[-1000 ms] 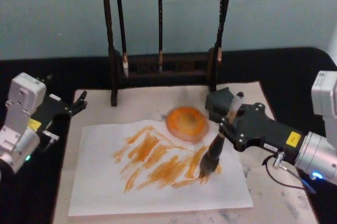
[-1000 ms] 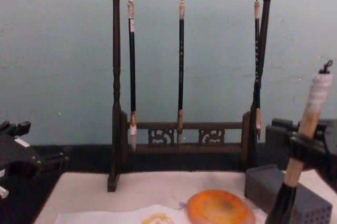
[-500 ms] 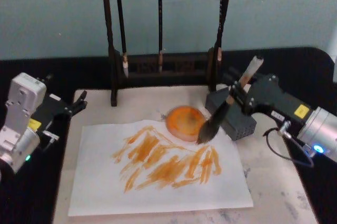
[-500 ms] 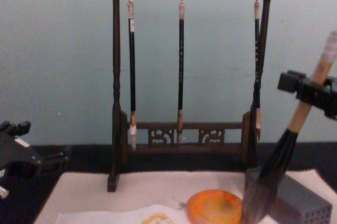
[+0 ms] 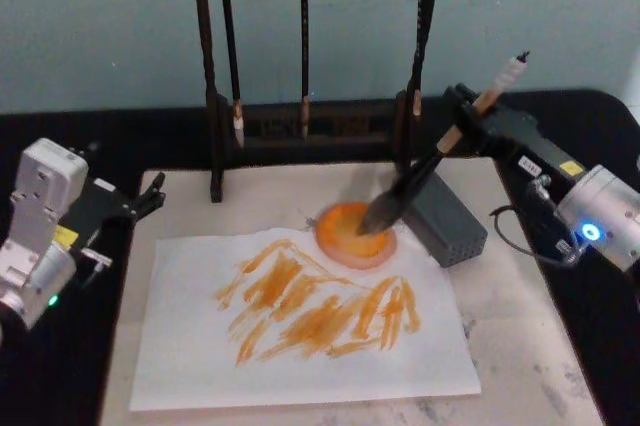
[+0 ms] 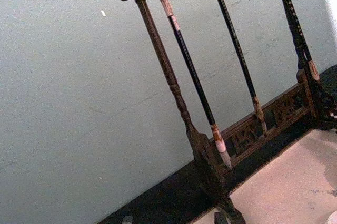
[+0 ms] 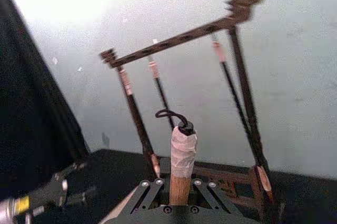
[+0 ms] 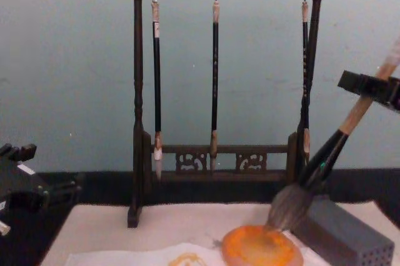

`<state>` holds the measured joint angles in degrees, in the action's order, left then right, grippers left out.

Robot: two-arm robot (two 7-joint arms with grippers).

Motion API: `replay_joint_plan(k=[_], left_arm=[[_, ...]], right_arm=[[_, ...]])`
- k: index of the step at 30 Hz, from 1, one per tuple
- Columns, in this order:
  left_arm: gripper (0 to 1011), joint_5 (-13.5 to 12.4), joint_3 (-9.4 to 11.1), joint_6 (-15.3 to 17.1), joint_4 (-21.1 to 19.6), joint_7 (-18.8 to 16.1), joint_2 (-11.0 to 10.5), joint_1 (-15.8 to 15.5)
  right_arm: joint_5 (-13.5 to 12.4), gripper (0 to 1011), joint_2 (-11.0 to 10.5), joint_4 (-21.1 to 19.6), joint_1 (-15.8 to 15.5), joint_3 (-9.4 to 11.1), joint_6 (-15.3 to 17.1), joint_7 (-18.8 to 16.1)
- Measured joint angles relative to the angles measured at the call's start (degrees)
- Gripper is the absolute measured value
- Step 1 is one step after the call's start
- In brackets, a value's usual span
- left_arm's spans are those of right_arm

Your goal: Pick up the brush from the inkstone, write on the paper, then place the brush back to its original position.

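Note:
The brush slants down to the left, and its grey bristle head rests on the right part of the orange inkstone. My right gripper is shut on the tan handle, up and to the right of the inkstone, above the grey block. The white end cap sticks up past the gripper in the right wrist view. The paper, streaked with orange strokes, lies in front of the inkstone. My left gripper stays parked and open at the mat's left edge.
A dark wooden rack with three slim hanging brushes stands behind the inkstone. A grey dotted block sits just right of the inkstone, under the brush handle. The beige mat lies on a black table.
My right gripper lifted the brush off the paper's right side and carried it back. The handle leaned further right, and the bristles came down onto the inkstone. The left arm stayed still.

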<state>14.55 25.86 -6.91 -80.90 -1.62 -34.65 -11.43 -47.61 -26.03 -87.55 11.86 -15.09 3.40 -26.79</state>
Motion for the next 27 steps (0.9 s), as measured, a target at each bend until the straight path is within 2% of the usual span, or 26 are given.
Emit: replay_joint_plan(k=[8,9,15,27], left_arm=[[1001,0.0,0.0,0.0,0.0,0.0,0.0,0.0],[1001,0.0,0.0,0.0,0.0,0.0,0.0,0.0],[1001,0.0,0.0,0.0,0.0,0.0,0.0,0.0],[1001,0.0,0.0,0.0,0.0,0.0,0.0,0.0]], right_arm=[[-7.8,155,2.8,5.2,3.2,1.1,5.7,2.5],[-9.4,155,3.4,6.4,3.8,1.4,6.9,3.2],[-13.8,154,5.7,10.8,6.1,2.1,9.2,6.1],[-16.1,154,6.7,16.4,9.0,0.4,10.1,7.8]])
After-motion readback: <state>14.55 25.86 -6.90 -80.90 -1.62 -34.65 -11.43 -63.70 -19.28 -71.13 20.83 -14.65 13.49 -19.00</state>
